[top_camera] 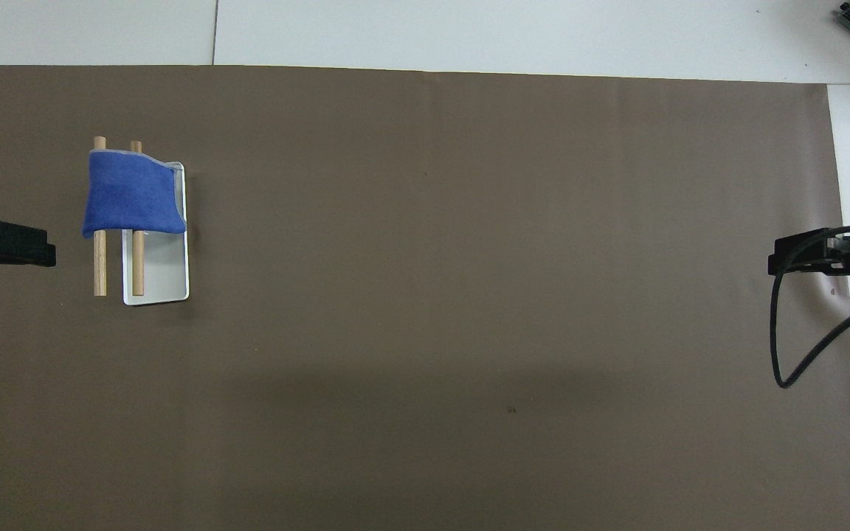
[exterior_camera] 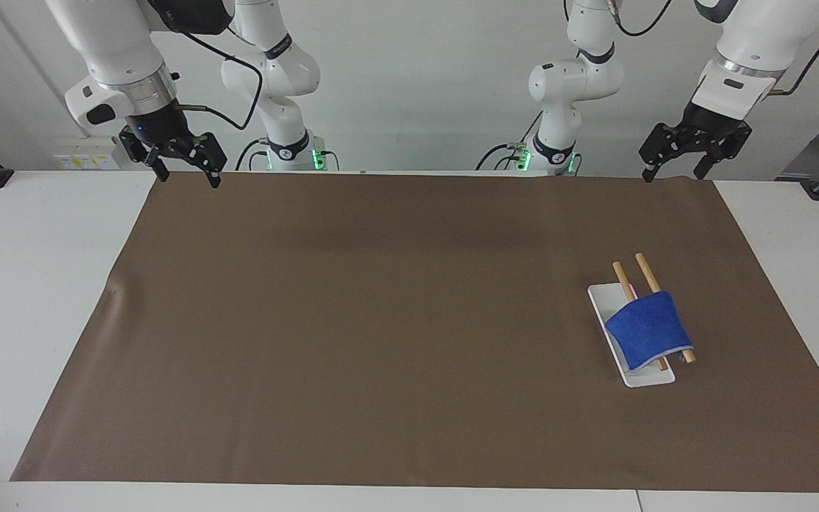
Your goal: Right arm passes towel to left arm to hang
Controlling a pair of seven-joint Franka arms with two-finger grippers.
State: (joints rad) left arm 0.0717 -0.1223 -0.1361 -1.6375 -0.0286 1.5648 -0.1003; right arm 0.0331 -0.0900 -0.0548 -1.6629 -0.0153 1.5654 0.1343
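Note:
The deep blue towel [exterior_camera: 648,328] [top_camera: 132,193] hangs draped over two wooden rods [exterior_camera: 643,269] [top_camera: 99,269] of a small rack with a white base [exterior_camera: 600,297] [top_camera: 165,274], toward the left arm's end of the table. My left gripper [exterior_camera: 671,173] [top_camera: 8,246] hovers open and empty over the mat's edge by the robots, apart from the towel. Over the mat's corner at the right arm's end, my right gripper [exterior_camera: 189,176] [top_camera: 820,259] is up in the air, open, holding nothing.
A brown mat [exterior_camera: 381,320] [top_camera: 469,295] covers most of the white table [exterior_camera: 25,284]. A black cable [top_camera: 786,346] loops down from the right wrist. Two more white arms [exterior_camera: 274,78] stand at the robots' edge of the table.

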